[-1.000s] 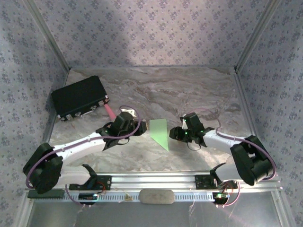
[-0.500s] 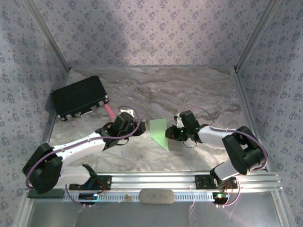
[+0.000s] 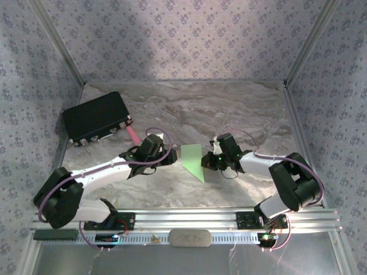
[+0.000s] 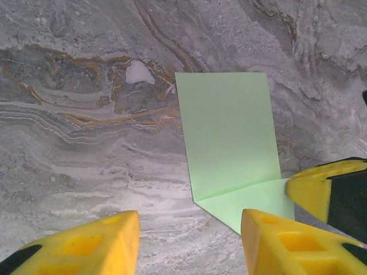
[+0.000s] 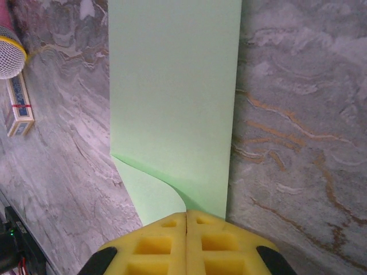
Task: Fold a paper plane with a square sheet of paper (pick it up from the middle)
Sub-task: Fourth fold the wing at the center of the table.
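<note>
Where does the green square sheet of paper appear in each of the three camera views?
Top external: the square sheet of paper lies mid-table between the two arms, narrowing to a point toward their bases.
Left wrist: sheet at centre-right, with a folded flap at its lower end.
Right wrist: sheet runs from the top edge down the middle of the picture.
Shared landmark: the right end effector, at the sheet's flap end.

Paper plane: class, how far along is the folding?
Done: the paper lies folded on the table, one slanted crease showing. In hand: the right pincer is shut on its edge; the left pincer stands open at a corner. Left: the folds that make a slim point.
</note>
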You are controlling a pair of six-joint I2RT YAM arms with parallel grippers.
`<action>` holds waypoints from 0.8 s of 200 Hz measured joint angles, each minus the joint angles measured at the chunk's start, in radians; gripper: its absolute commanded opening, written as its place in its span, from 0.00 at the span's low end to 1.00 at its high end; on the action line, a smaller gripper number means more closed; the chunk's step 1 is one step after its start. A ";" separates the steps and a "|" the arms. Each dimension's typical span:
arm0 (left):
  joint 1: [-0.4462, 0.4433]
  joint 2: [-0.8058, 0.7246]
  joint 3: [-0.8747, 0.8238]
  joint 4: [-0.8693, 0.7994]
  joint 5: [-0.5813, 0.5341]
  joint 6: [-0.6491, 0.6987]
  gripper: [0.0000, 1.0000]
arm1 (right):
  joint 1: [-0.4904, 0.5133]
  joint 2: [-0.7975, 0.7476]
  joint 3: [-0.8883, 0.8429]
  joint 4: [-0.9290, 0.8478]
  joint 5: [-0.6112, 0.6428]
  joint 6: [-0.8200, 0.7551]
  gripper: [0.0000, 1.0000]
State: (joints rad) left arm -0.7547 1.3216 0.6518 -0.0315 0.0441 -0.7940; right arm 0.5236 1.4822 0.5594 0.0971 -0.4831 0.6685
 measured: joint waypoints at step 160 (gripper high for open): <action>0.082 0.306 0.124 0.127 0.353 -0.068 0.61 | -0.050 -0.071 -0.058 0.050 -0.056 0.001 0.03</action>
State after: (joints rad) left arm -0.6731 1.6272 0.7757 0.0956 0.3969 -0.8619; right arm 0.4732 1.4113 0.5014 0.1474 -0.5396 0.6693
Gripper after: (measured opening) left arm 0.616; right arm 0.052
